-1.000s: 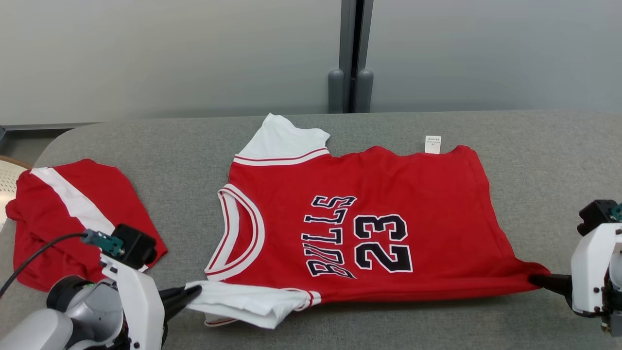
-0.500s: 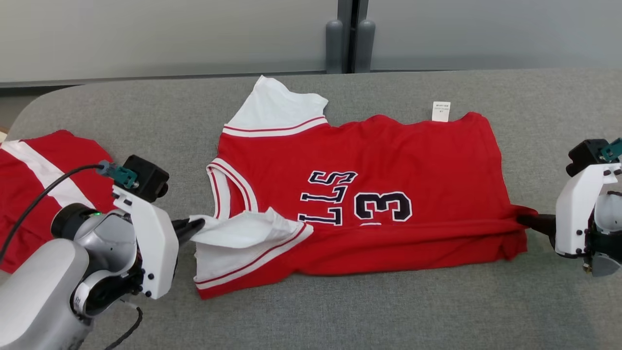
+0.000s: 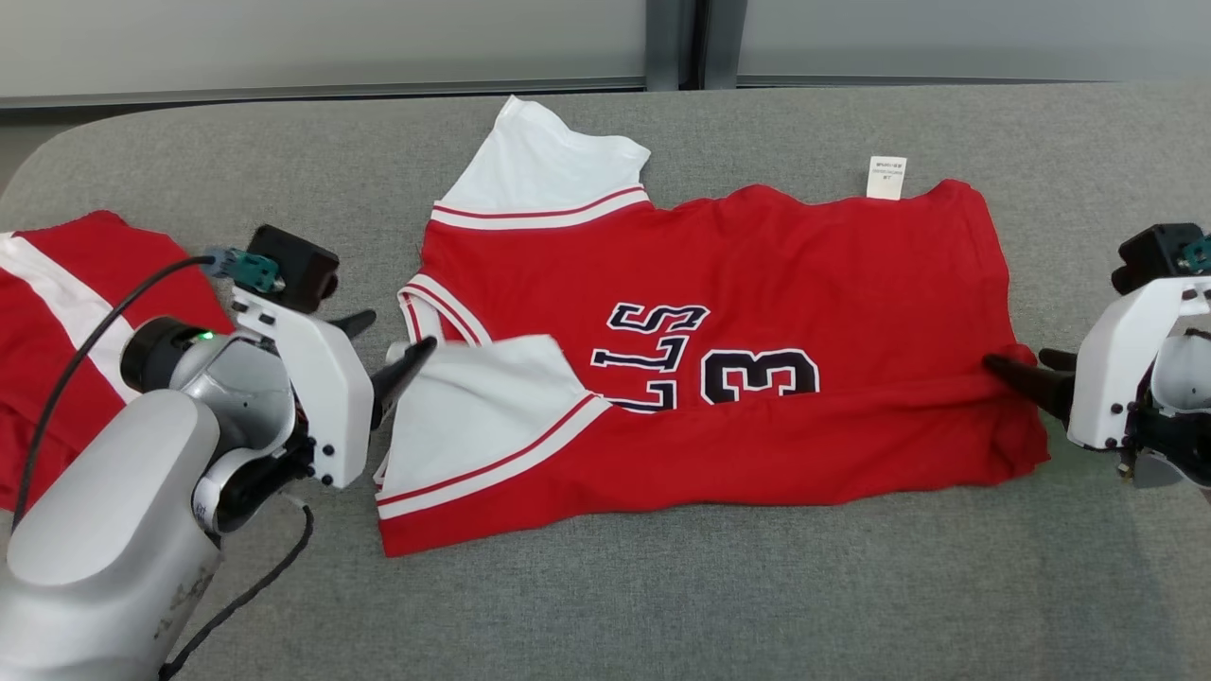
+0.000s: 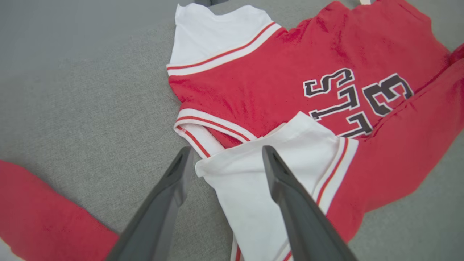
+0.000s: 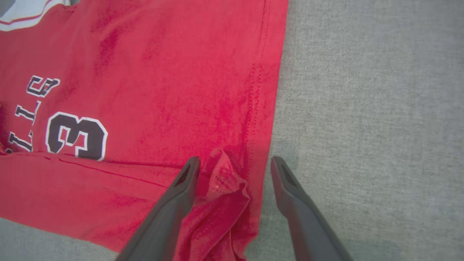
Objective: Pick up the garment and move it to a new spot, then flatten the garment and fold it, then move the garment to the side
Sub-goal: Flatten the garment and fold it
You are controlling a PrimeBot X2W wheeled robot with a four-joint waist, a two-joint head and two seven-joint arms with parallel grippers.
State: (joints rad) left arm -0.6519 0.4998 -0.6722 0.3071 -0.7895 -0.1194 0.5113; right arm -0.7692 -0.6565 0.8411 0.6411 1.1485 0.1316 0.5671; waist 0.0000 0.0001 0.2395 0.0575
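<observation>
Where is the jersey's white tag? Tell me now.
In the head view, the white tag sticks out past the red jersey at its far edge, flat on the grey surface, above and to the left of the right end effector.

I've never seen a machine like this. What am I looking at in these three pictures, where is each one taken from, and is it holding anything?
It is a robot with two arms, each ending in a two-fingered pincer called a gripper. The wide picture comes from a camera on its head, looking down at a grey fabric surface. The other two come from cameras on its wrists, looking along the dark fingers. On the surface lies a red basketball jersey, with its near edge and one white sleeve folded over the lettering. A second red garment lies at the robot's left. The left gripper sits at the white sleeve, the right gripper at the jersey's other end. Both are open, so nothing is held.
</observation>
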